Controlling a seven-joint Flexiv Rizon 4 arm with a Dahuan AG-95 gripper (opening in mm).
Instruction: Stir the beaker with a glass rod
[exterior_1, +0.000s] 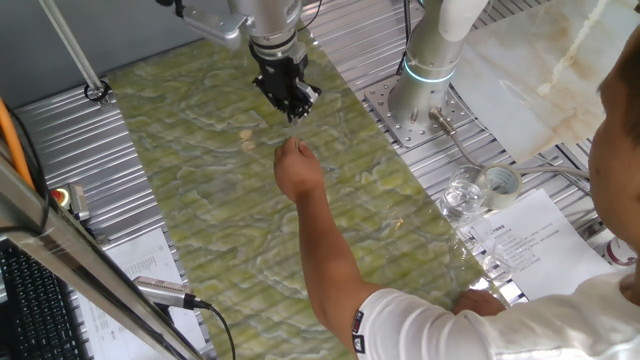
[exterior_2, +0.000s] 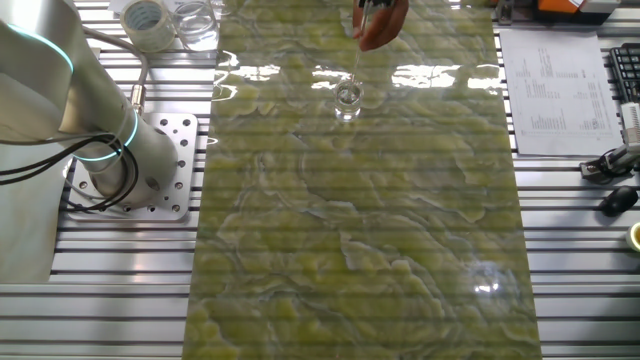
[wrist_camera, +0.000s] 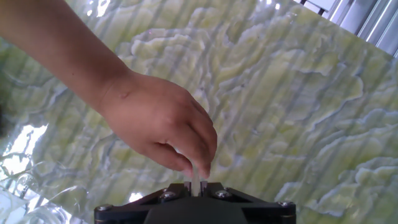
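Right under my hand camera sits the gripper (wrist_camera: 200, 185), its black fingers drawn close with a thin pale sliver between them that I take for the top of the rod (wrist_camera: 196, 176); I read that as clamped on the rod, though the glass is hard to see. A person's hand (wrist_camera: 163, 127) reaches in from the upper left and pinches the same spot, fingertips touching the rod just above my jaws. From one fixed view the gripper (exterior_1: 290, 92) hangs over the far part of the mat (exterior_1: 210, 230), and the hand (exterior_1: 297, 168) is raised right below it on a bare forearm; the person in a white shirt stands at the near right. From the other fixed view the rod (exterior_2: 355, 68) runs down from the hand (exterior_2: 380, 22) at the top edge, slightly slanted, with its lower end inside the beaker (exterior_2: 347, 101), which stands upright on the mat near that far edge. That mat is glossy, green and yellow marbled, with bright glare patches, laid on a ribbed aluminium table (exterior_2: 110, 270). My arm's base (exterior_2: 140, 165) is bolted beside the mat. Beyond it stand a tape roll (exterior_2: 146, 22) and a larger glass (exterior_2: 195, 22), close together. Printed sheets (exterior_2: 555, 90) lie on the opposite side.
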